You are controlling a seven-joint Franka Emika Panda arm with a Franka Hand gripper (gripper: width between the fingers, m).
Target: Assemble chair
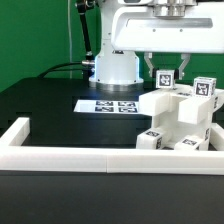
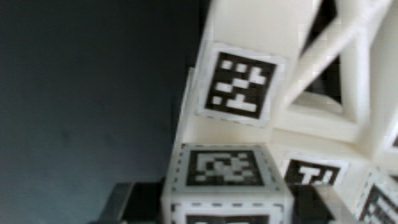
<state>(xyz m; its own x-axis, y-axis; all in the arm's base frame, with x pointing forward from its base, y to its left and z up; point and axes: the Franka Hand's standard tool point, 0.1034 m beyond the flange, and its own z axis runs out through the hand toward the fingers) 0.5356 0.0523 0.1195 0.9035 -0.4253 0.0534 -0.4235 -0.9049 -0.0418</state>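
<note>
Fingers point(image 1: 160, 68) of my gripper point(image 1: 164, 72) hang straight down from the white arm at the exterior view's upper right, and between their tips sits a small tagged white block point(image 1: 164, 77); they look to be pinching it, part closed rather than spread wide, though the picture is too coarse for me to be sure of the contact. That block tops the chair point(image 1: 182, 120), a stepped cluster of blocky white parts with black-and-white square tags, standing at the exterior view's right on the black table point(image 1: 40, 105). I judge I am holding this piece so it can be seated or steadied against the rest of the assembly. From the wrist view I see a tagged upright panel point(image 2: 237, 82) close ahead, slanting white bars point(image 2: 338, 50) beyond it, and a tagged cube face point(image 2: 224, 166) nearest the camera. Behind the chair, toward the exterior view's middle, the marker board point(image 1: 106, 105) lies flat. Along the near edge runs a long white border rail point(image 1: 100, 156), touching or just beside the chair's lowest parts, leaving little room on that side.
</note>
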